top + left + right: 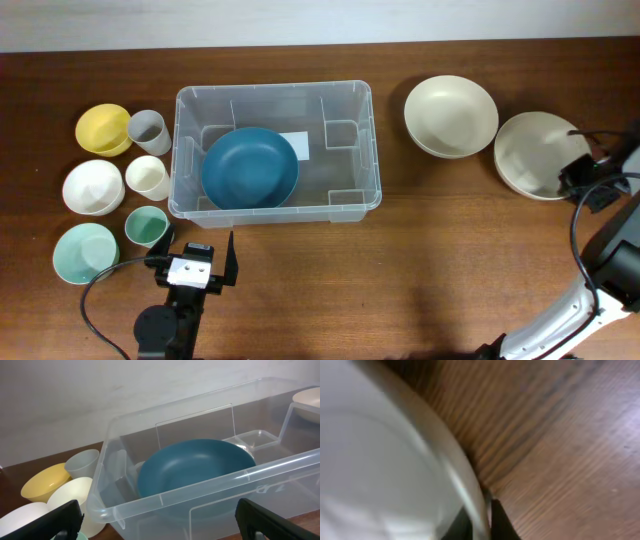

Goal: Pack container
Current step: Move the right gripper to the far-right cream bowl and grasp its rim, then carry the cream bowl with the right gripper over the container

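The clear plastic container (352,152) stands at the table's middle with a dark blue bowl (250,167) inside; both show in the left wrist view, container (210,495) and blue bowl (195,467). My left gripper (196,262) is open and empty, just in front of the container's near wall (160,520). My right gripper (572,183) is at the far right, shut on the rim of a cream bowl (535,152). In the right wrist view the rim (465,490) sits between the two fingers (479,527).
A second cream bowl (450,115) lies right of the container. Left of it stand a yellow bowl (102,128), a grey cup (147,129), a white bowl (92,186), a cream cup (147,177), a mint bowl (84,252) and a mint cup (147,226).
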`<action>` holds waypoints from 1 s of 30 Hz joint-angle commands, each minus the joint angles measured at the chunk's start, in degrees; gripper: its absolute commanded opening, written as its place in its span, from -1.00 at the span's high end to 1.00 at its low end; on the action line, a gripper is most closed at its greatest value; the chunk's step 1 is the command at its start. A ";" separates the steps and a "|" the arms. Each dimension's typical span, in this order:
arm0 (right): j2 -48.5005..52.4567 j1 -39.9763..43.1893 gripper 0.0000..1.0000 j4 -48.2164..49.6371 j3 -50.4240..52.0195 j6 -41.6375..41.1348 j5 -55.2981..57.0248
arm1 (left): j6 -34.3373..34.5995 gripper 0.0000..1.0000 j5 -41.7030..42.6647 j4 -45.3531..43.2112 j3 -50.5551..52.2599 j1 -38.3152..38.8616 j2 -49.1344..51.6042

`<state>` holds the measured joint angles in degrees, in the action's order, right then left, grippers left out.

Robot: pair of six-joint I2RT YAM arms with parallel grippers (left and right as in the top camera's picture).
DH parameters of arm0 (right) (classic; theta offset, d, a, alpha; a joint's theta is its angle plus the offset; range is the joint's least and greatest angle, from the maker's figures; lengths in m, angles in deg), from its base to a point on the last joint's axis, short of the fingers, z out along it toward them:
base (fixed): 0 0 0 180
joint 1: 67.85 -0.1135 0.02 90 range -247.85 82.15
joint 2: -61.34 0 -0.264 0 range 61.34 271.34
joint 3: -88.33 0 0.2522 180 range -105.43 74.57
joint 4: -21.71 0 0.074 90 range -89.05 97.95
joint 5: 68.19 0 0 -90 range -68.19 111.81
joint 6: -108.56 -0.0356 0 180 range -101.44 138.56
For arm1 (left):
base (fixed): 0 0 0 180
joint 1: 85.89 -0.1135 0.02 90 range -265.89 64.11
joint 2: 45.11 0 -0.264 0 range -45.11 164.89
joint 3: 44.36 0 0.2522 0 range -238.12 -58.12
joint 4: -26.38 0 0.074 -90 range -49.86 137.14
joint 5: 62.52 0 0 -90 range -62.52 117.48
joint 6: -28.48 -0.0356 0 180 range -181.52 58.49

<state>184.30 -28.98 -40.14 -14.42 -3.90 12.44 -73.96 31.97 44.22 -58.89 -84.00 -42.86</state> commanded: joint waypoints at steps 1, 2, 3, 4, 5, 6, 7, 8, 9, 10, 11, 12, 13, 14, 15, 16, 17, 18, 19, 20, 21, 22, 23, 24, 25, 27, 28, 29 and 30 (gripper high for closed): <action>0.83 2.95 0.93 -0.59 -0.46 -1.73 2.05 | -0.28 -0.99 0.22 0.22 0.24 -0.31 -0.26; 0.83 3.69 0.93 -0.85 -0.74 -2.25 1.86 | -0.28 -0.99 0.22 0.22 0.24 -0.31 -0.26; 0.83 4.33 0.93 -0.98 -1.14 -2.27 0.98 | -0.28 -0.99 0.22 0.22 0.24 -0.31 -0.26; 0.83 4.92 0.93 -1.16 -1.49 -2.27 -0.24 | -0.28 -0.99 0.22 0.22 0.24 -0.31 -0.26; 0.83 5.92 0.93 -1.36 -2.10 -2.25 -3.08 | -0.28 -0.99 0.22 0.22 0.24 -0.31 -0.26; 0.81 6.69 0.93 -1.36 -2.62 -2.25 -5.86 | -0.28 -0.99 0.22 0.22 0.24 -0.31 -0.26; 0.74 7.96 0.93 -1.33 -3.61 -2.25 -11.28 | -0.26 -0.99 0.22 0.22 0.24 -0.31 -0.26; 0.72 8.94 0.93 -1.38 -4.57 -2.25 -15.69 | -0.28 -0.99 0.22 0.22 0.24 -0.31 -0.26; 0.57 9.86 0.93 -1.66 -5.70 -2.25 -20.41 | -0.28 -0.99 0.22 0.22 0.24 -0.31 -0.26; 0.37 10.58 0.92 -2.08 -6.73 -2.27 -24.02 | -0.28 -0.99 0.22 0.22 0.24 -0.31 -0.26; 0.02 11.32 0.93 -2.49 -7.93 -2.27 -28.04 | -0.28 -1.00 0.22 0.22 0.24 -0.31 -0.26; -0.35 11.80 0.92 -2.73 -8.87 -2.27 -30.91 | -0.28 -0.99 0.22 0.22 0.24 -0.31 -0.26; -1.20 12.33 0.93 -3.45 -10.51 -2.25 -35.19 | -0.28 -0.99 0.22 0.22 0.24 -0.31 -0.26; -1.95 12.59 0.93 -4.20 -11.74 -2.23 -37.46 | -0.28 -0.99 0.22 0.22 0.24 -0.31 -0.26; -2.93 12.57 0.93 -5.16 -12.87 -2.16 -39.19 | -0.28 -0.99 0.22 0.22 0.24 -0.31 -0.26; -3.89 12.44 0.92 -5.99 -13.73 -1.70 -40.41 | -0.28 -0.99 0.22 0.22 0.24 -0.31 -0.26; -5.42 11.96 0.92 -7.39 -14.88 -0.55 -41.81 | -0.28 -0.99 0.22 0.22 0.24 -0.31 -0.26; -7.17 11.13 0.92 -8.74 -15.85 0.39 -42.77 | -0.28 -0.99 0.22 0.22 0.24 -0.31 -0.26; -8.85 10.12 0.92 -9.64 -16.44 1.18 -43.08 | -0.28 -0.99 0.22 0.22 0.24 -0.31 -0.26; -10.69 8.81 0.92 -10.25 -16.74 1.84 -43.06 | -0.28 -0.99 0.22 0.22 0.24 -0.31 -0.26; -13.00 6.78 0.93 -10.47 -16.74 2.69 -43.12 | -0.28 -0.99 0.22 0.22 0.24 -0.31 -0.26; -15.15 4.44 0.92 -10.73 -16.74 3.32 -42.95 | -0.28 -0.99 0.22 0.22 0.24 -0.31 -0.26; -16.68 2.40 0.92 -10.86 -16.74 3.69 -42.88 | -0.28 -0.99 0.22 0.22 0.24 -0.31 -0.26; -18.38 -0.33 0.92 -10.84 -16.74 3.87 -42.62 | -0.28 -0.99 0.22 0.22 0.24 -0.31 -0.26; -20.59 -4.57 0.92 -10.60 -16.74 4.26 -42.01 | -0.28 -0.99 0.22 0.22 0.24 -0.31 -0.26; -23.41 -13.27 0.92 -9.66 -16.74 4.17 -36.11 | -0.28 -0.99 0.22 0.22 0.24 -0.31 -0.26; -24.41 -20.52 0.92 -9.20 -16.74 3.54 -29.75 | -0.28 -0.99 0.22 0.22 0.24 -0.31 -0.26; -24.52 -24.35 0.92 -8.85 -16.74 3.45 -26.93 | -0.28 -0.99 0.22 0.22 0.24 -0.31 -0.26; -24.44 -29.62 0.92 -8.26 -16.72 3.39 -23.89 | -0.28 -0.99 0.22 0.22 0.24 -0.31 -0.26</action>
<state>161.45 -46.11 -49.02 -30.45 -1.50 -21.54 -73.96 31.97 44.20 -58.89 -84.00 -42.86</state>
